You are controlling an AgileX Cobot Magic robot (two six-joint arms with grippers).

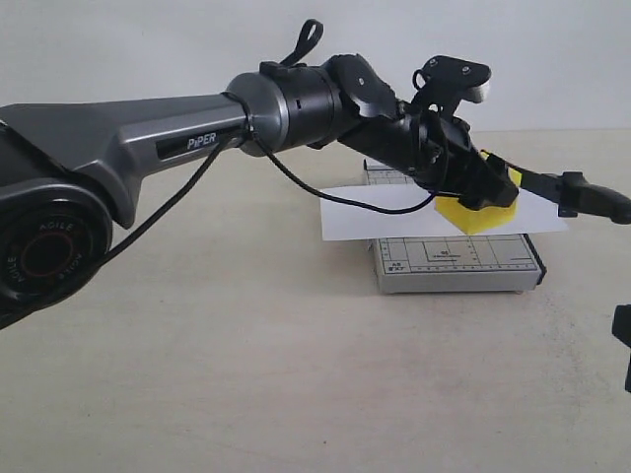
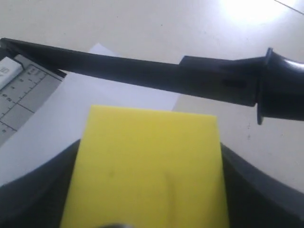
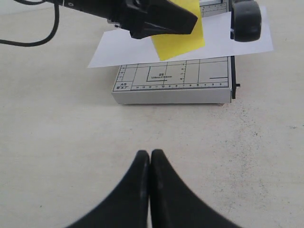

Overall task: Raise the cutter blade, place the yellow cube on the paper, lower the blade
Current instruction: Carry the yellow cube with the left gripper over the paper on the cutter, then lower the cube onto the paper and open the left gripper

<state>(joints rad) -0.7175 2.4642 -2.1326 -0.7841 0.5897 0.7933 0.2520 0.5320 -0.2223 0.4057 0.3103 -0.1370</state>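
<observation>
My left gripper [image 1: 490, 190] reaches over the grey gridded trimmer board [image 1: 454, 264] and is shut on the yellow cube [image 1: 477, 214]. In the left wrist view the cube [image 2: 149, 166] fills the space between the dark fingers [image 2: 259, 190]. It sits at or just above the white paper [image 1: 385, 214] lying across the board; contact cannot be told. The cutter blade [image 1: 582, 192] is raised, its long black arm [image 2: 142, 71] passing beyond the cube and its thick handle [image 2: 285, 90] sticking out past the board. My right gripper [image 3: 150, 157] is shut and empty, well above the table in front of the board [image 3: 171, 88].
The beige table [image 1: 246, 374] spreads around the board. The left arm's grey body [image 1: 128, 148] and its black cable [image 1: 325, 192] cross the left half of the exterior view. A bit of the right arm [image 1: 622, 340] shows at the right edge.
</observation>
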